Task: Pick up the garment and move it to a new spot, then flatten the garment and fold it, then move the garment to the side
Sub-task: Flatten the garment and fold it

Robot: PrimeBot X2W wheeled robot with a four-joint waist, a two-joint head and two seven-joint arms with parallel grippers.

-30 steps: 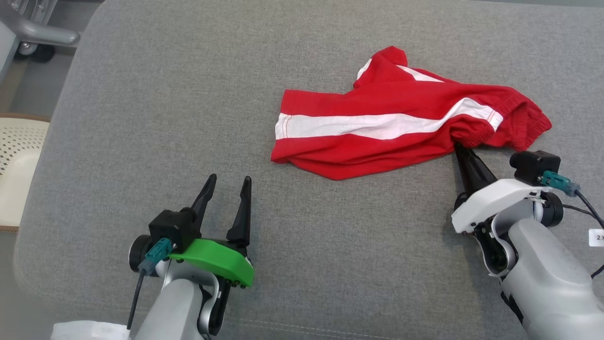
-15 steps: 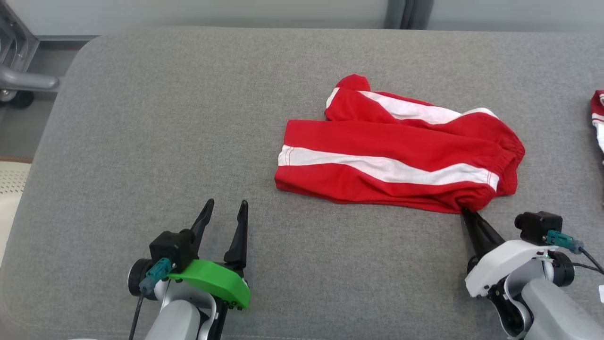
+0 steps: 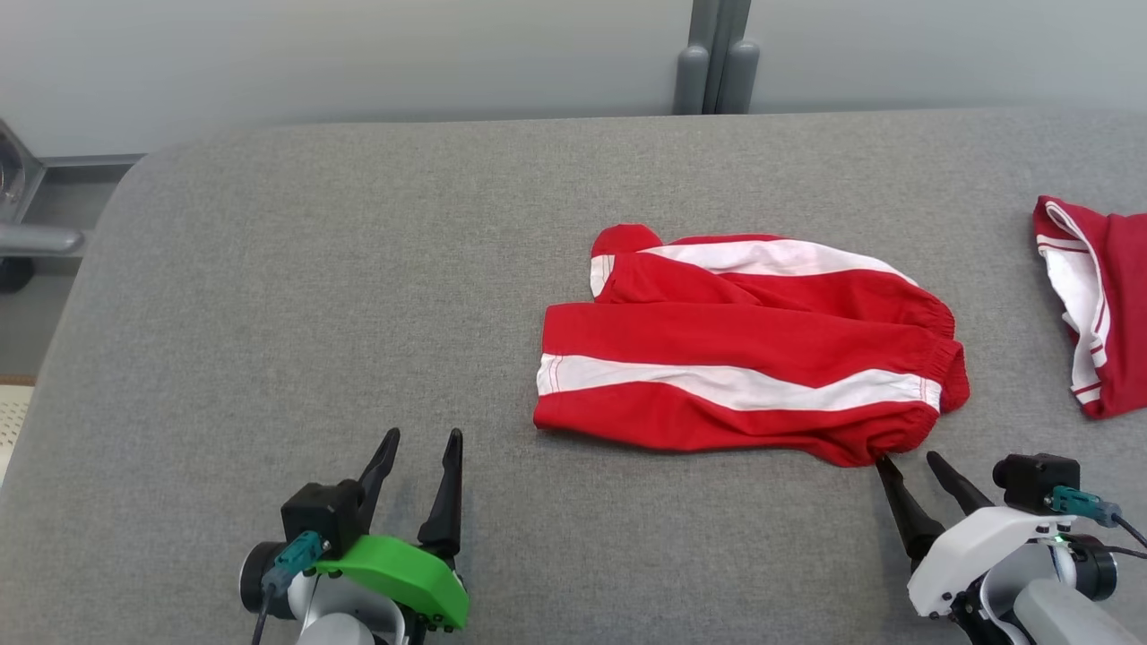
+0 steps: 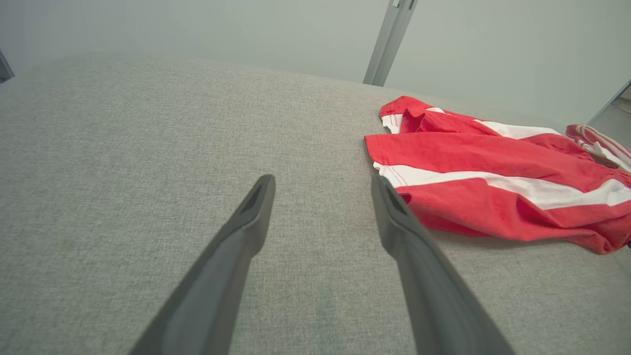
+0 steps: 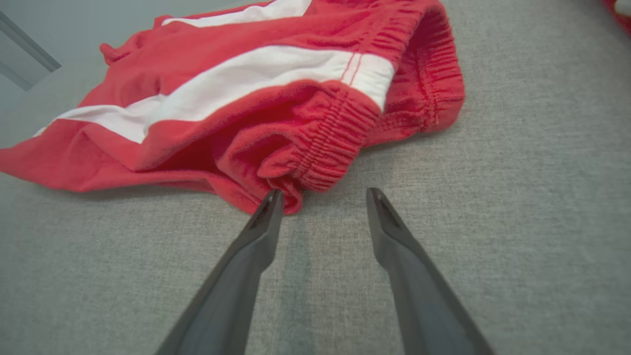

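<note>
Jaws of the left gripper stand spread wide with nothing between them, low over bare grey fabric at the near left of the table. In the left wrist view, the left gripper has both dark fingers pointing across the cloth-covered top, the garment lying off to their right and apart from them. Jaws of the right gripper are spread too and hold nothing. In the right wrist view, the right gripper shows grey fabric between its fingers, with one fingertip right at the bunched elastic edge of the garment; whether it touches the cloth cannot be told. The garment, a pair of red shorts with a white stripe along each leg, lies right of the table's middle, just beyond the right gripper. Its gathered waistband is toward the robot's right and its leg hems toward the left. One leg lies flat nearer the robot, while the other sits behind it, rumpled at the hem. From the left wrist, the garment looks mostly flat, puckered at the waistband end. A second red-and-white garment lies at the table's far right edge, well apart from the shorts. Behind the table is a pale wall with a grey post.
</note>
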